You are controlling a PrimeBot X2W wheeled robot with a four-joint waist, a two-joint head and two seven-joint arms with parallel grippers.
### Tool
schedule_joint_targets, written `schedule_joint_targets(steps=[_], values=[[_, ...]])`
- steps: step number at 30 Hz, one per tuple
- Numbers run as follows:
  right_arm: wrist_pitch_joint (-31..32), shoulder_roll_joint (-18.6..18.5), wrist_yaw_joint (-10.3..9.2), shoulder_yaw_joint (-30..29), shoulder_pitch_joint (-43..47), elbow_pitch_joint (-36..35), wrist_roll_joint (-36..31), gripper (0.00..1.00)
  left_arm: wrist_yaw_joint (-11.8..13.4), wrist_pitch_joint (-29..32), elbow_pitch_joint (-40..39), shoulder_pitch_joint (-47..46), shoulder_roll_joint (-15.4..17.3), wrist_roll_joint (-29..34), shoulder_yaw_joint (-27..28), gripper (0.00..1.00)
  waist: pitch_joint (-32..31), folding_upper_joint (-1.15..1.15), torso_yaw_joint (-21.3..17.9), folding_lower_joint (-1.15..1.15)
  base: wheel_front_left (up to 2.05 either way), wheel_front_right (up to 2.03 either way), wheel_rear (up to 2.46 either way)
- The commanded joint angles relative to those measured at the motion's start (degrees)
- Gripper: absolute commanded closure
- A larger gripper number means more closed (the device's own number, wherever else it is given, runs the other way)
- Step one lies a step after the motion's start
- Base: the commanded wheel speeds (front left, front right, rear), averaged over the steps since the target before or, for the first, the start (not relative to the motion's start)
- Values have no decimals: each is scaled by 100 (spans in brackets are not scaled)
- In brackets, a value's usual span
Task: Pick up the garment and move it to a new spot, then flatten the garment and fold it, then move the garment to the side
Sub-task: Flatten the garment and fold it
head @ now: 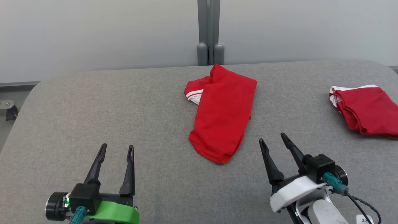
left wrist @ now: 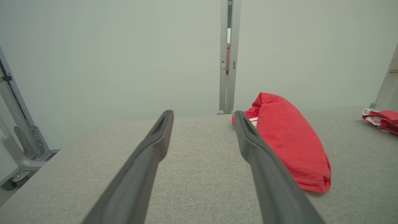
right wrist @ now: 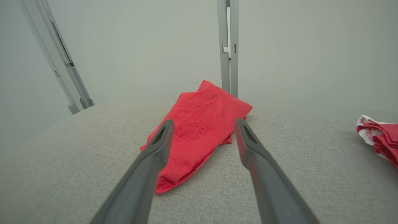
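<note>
The left end effector (head: pixel 117 146) hovers released, jaws spread, over bare grey counter (head: pixel 93 109), on the near side and well to the left of the grey post (head: pixel 210 31) at the counter's far edge. It is well apart from the garment. If the lift were made with the other arm alone, I judge the cloth would hang bunched and land crumpled at the new spot.

The garment (head: pixel 222 115) starts close in front of the post's foot and runs toward the robot. It is bright red with a white-striped sleeve trim poking out on its far left. It lies doubled over into a long, loose strip, peaked at the post end and rounded at the near hem. Being layered, it could be pinched by the top ply only, so the rest would slide open or drag.

The right end effector (head: pixel 272 137), also released and wide, sits near that hem, to the right of the post's line. Fingers driven too low could snag the soft counter covering.

Far to the right of the post lies a second red garment (head: pixel 367 109), folded; reaching for it by mistake, or setting the first one against it, would tangle the two.
</note>
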Motion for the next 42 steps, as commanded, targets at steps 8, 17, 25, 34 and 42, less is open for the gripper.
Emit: schedule_joint_targets(steps=[8, 17, 25, 34, 42], values=[[162, -107, 0, 801, -744, 705, -238, 0, -190, -1, 172, -292, -152, 148, -85, 0, 453, 0, 634, 0, 0, 0, 0], [506, -194, -2, 1637, -1802, 2283, -249, 0, -227, -1, 370, -500, -206, 92, -336, 0, 718, 0, 1428, 0, 0, 0, 0], [481, -264, -2, 1529, -2446, 3576, -410, 0, -100, -1, 341, -562, -211, -112, -574, 0, 880, 0, 1874, 0, 0, 0, 0], [487, -145, -2, 1297, -2721, 4688, -510, 83, 6, -1, 383, -581, -212, -180, -705, 0, 914, 0, 2042, 0, 0, 0, 0], [70, 75, -2, 1525, -3002, 4448, -190, 100, -21, -1, 425, -491, -211, -89, -587, 0, 633, 0, 1685, 0, 0, 0, 0]])
